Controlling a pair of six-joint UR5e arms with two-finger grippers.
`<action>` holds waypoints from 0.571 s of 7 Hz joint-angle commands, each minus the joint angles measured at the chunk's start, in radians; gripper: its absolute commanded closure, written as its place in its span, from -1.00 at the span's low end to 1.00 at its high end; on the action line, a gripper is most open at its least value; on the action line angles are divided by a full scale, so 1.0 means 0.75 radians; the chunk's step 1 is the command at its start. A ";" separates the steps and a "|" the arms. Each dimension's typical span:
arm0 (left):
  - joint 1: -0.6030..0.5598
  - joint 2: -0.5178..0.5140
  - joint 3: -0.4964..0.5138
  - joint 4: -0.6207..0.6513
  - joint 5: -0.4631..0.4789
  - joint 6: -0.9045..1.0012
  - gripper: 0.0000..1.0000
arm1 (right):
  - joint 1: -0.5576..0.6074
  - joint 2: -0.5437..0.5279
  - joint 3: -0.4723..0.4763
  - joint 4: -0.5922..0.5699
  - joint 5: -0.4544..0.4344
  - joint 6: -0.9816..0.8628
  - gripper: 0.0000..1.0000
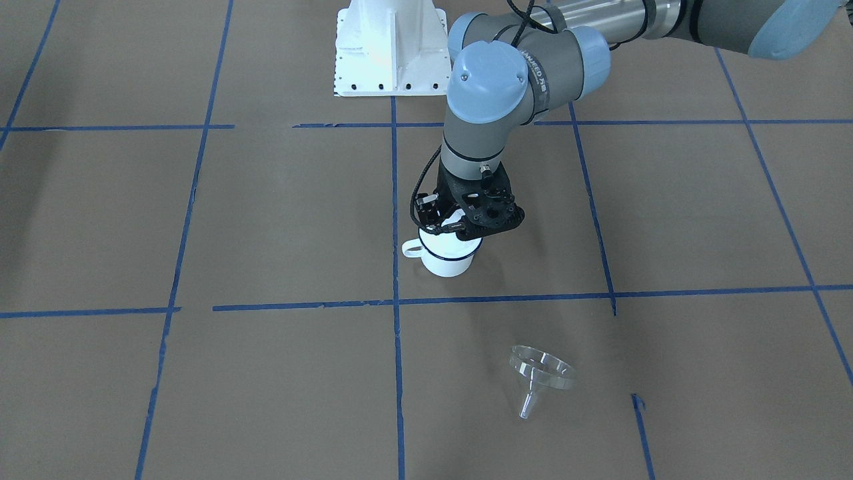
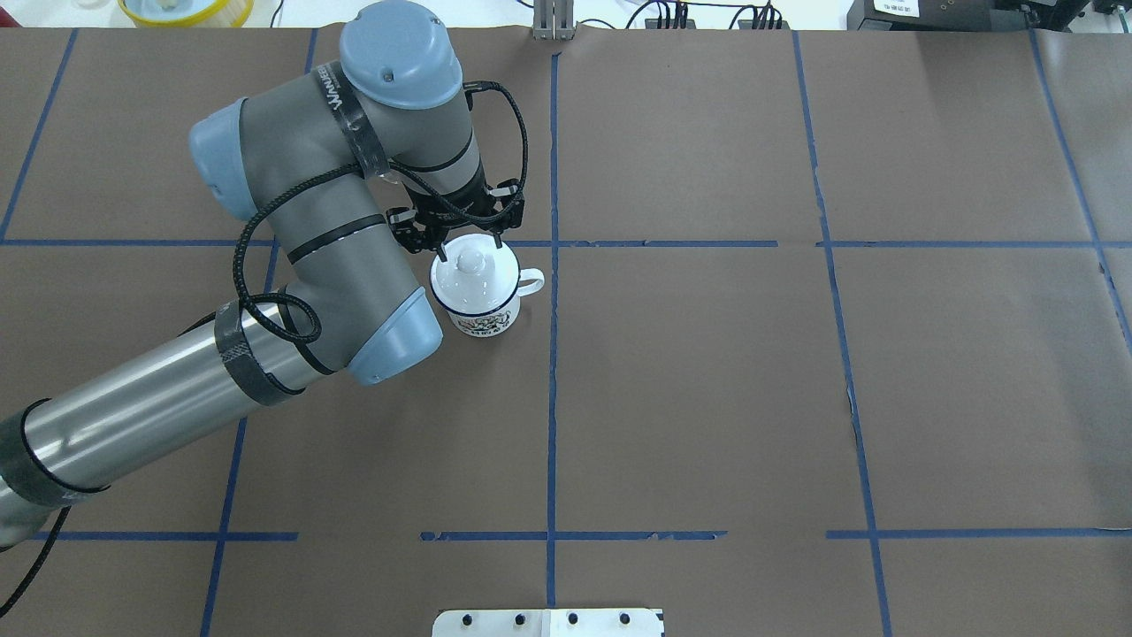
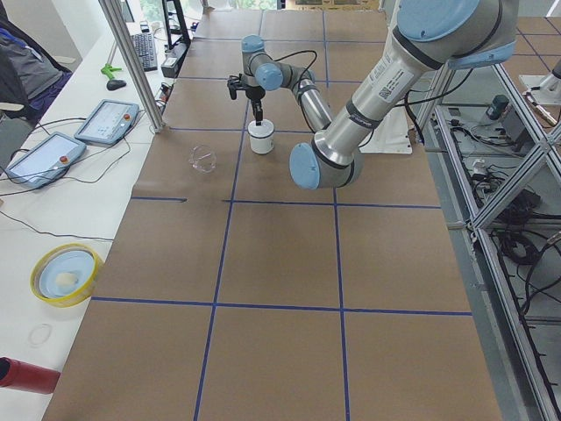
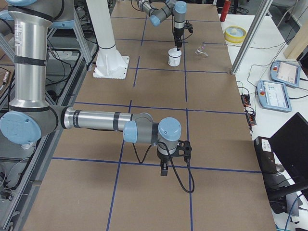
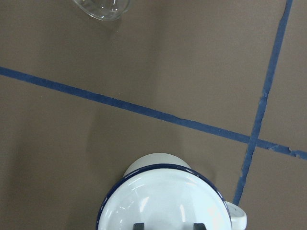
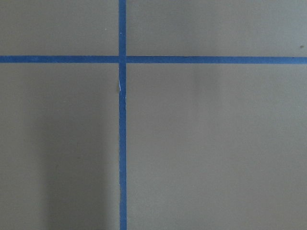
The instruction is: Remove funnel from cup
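The white cup (image 2: 482, 310) with a dark blue rim stands near the table's middle, handle toward the robot's right, with a round white knobbed lid (image 2: 469, 274) on it. It also shows in the front view (image 1: 448, 260) and the left wrist view (image 5: 163, 203). My left gripper (image 2: 469, 249) hangs just above the lid, its fingers (image 5: 138, 225) apart on either side of the knob, open. The clear funnel (image 1: 540, 377) lies on its side on the table, apart from the cup, at the top of the left wrist view (image 5: 100, 9). My right gripper (image 4: 163, 168) hovers far away; I cannot tell its state.
The robot's white base (image 1: 390, 47) stands at the table's robot side. A yellow-rimmed bowl (image 3: 66, 274), tablets (image 3: 107, 120) and a red can (image 3: 22, 375) lie on the side bench beyond the table's far edge. Blue tape lines cross the brown table.
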 commanded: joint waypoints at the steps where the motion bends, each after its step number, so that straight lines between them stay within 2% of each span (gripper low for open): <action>1: -0.062 0.101 -0.198 0.028 0.000 0.174 -1.00 | 0.000 0.000 0.000 0.000 0.000 0.000 -1.00; 2: -0.176 0.191 -0.319 0.049 -0.002 0.389 -1.00 | 0.000 0.000 0.000 0.000 0.000 0.000 -1.00; 4: -0.466 0.395 -0.378 0.051 -0.138 0.895 -1.00 | 0.000 0.000 0.000 0.000 0.000 0.000 -1.00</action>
